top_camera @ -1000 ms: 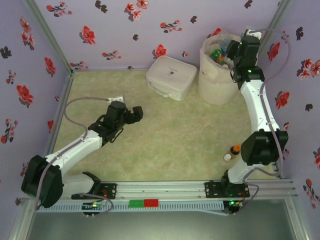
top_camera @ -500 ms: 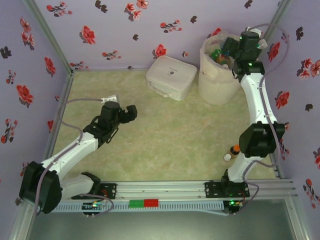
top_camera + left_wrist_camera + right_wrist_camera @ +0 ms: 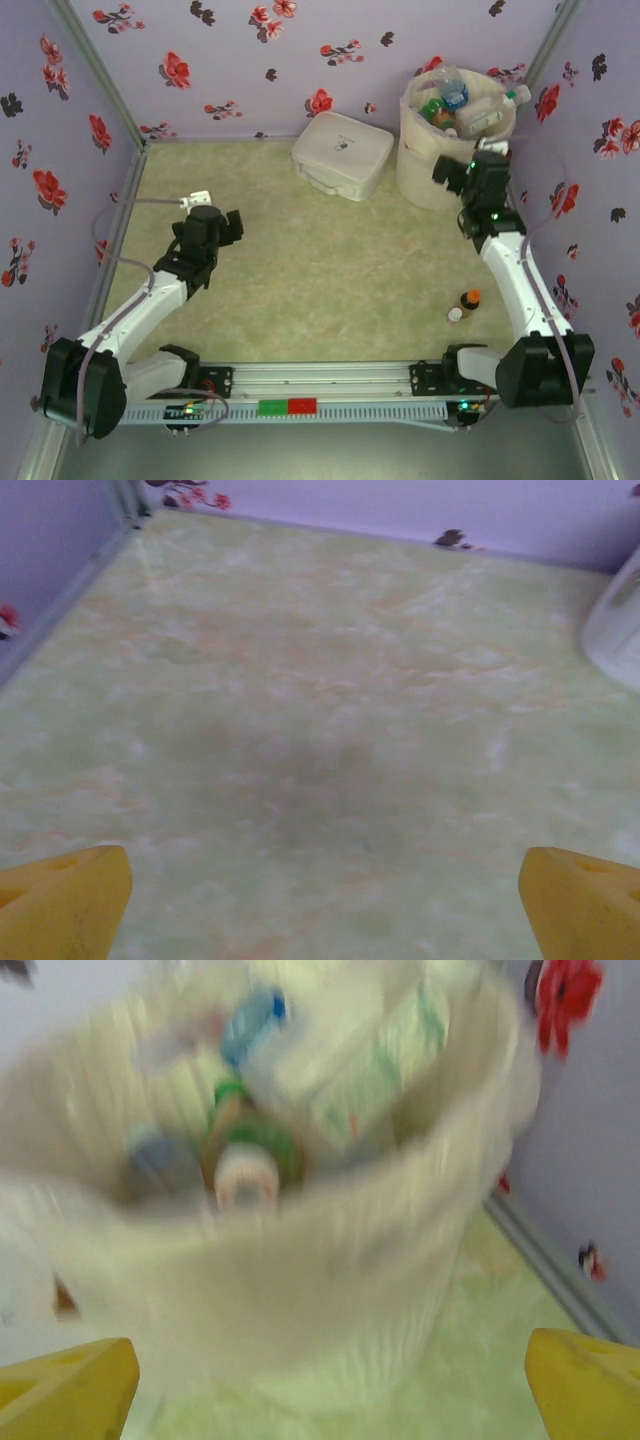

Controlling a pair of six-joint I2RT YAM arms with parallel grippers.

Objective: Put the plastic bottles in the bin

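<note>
Small brown bottle (image 3: 468,301), orange cap: on the table (image 3: 330,260), near the right arm's base.
Left gripper (image 3: 322,895): fingers wide apart, empty, over bare green tabletop.
Right gripper (image 3: 330,1375): fingers wide apart, empty, facing the bin (image 3: 430,170).
White square case (image 3: 342,153): left of the bin.
Plastic bottles (image 3: 455,97): heaped inside the bin, far right corner.

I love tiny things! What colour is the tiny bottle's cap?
Orange; tiny bottle, clearest in the top external view.
</note>
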